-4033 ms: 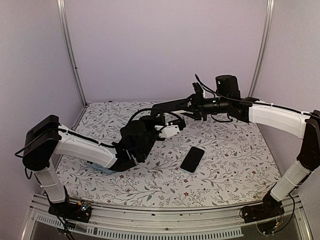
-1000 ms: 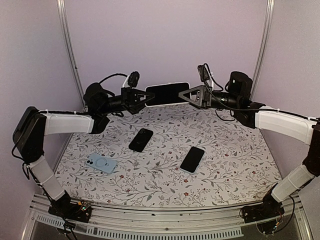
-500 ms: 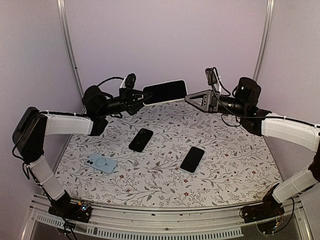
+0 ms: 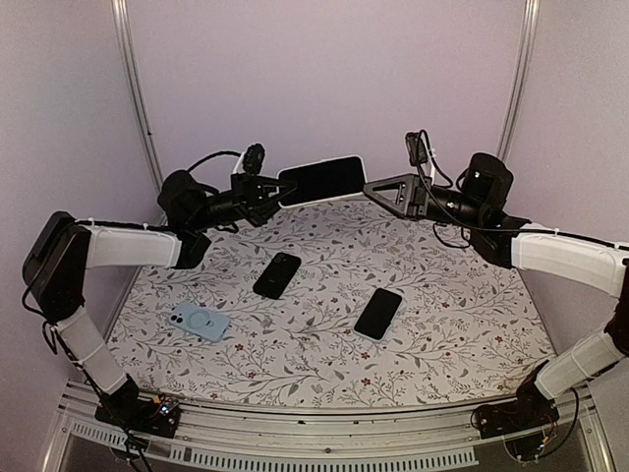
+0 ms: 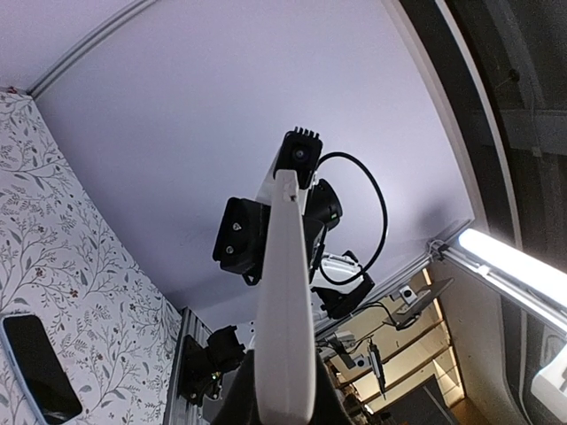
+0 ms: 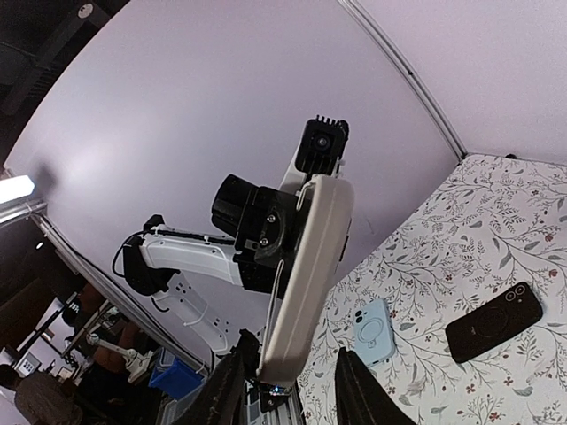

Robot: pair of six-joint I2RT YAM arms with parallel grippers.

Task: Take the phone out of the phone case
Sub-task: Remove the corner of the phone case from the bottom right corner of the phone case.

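Observation:
A phone in a white case (image 4: pixel 320 181) is held up in the air at the back, screen facing the top camera. My left gripper (image 4: pixel 272 188) is shut on its left end; in the left wrist view the case's edge (image 5: pixel 288 292) rises from between my gripper's jaws (image 5: pixel 285 394). My right gripper (image 4: pixel 373 189) is open at the phone's right end. In the right wrist view the white case (image 6: pixel 310 266) runs down between my open right gripper (image 6: pixel 288 394), with a gap to each finger.
On the flowered table (image 4: pixel 462 295) lie a black case (image 4: pixel 277 274), a black phone (image 4: pixel 378 313) and a light blue case (image 4: pixel 200 321). The right wrist view shows the blue case (image 6: pixel 370 329) and the black case (image 6: pixel 493 321). Walls stand behind and at both sides.
Both arms rose higher over the table with the cased phone. Over the last second my right gripper drew slightly right from the phone's right end; the phone shifted slightly left.

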